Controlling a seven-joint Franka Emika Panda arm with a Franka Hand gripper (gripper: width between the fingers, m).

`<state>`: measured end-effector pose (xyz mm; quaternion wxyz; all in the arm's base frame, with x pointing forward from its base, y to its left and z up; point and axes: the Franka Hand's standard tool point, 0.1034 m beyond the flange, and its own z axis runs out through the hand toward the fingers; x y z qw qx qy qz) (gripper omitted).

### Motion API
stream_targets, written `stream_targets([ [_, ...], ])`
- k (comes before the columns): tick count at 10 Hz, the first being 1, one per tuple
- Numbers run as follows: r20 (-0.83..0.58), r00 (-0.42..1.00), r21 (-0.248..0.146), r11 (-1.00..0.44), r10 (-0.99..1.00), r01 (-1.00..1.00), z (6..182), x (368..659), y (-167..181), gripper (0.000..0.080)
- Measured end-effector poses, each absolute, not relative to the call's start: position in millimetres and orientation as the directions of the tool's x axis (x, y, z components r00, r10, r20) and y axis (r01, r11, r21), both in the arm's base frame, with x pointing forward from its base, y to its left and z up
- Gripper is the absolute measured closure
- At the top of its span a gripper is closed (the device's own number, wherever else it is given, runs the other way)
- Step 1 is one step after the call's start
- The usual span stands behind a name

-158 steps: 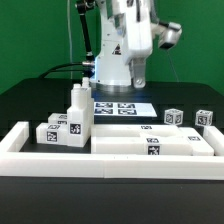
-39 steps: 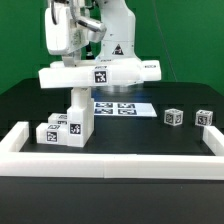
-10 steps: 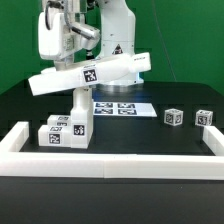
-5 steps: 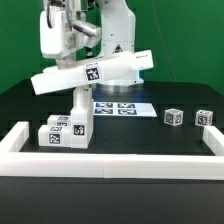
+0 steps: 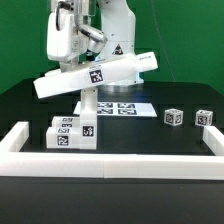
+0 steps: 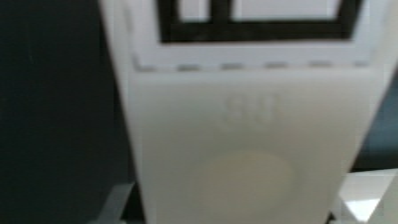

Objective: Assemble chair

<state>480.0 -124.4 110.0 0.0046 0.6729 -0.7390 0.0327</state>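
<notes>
The long matte white tagged panel (image 6: 240,130) is appearing blurred and cropped. At three o'clock, small white cubes (image 5: 174,117) are showing unreadable tags.

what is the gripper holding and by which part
The gripper holds the long white chair panel, off-centre, toward its end on the exterior view's left.

One camera stands off the desk (image 5: 150,140), slightly above it, facing my arm (image 5: 118,35) from a middle distance and taking in the whole walled work area. The other rides my wrist, so close to the white panel (image 6: 240,130) that it blurs. Both views share that tagged panel.
</notes>
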Motion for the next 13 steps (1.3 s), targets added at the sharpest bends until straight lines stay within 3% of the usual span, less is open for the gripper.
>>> stream_targets([
  [5, 0.049, -0.077, -0.036, 0.075, -0.996, -0.997, 109.8, 481, -123, 0.0509],
  [7, 0.025, -0.054, -0.016, 0.054, -0.998, -0.998, 113.8, 481, -119, 0.0509],
  [11, -0.002, -0.039, -0.038, 0.039, -0.999, -0.999, 127.1, 484, -122, 0.0509],
  [13, 0.008, -0.037, -0.026, 0.037, -0.999, -0.999, 122.3, 482, -123, 0.0509],
])
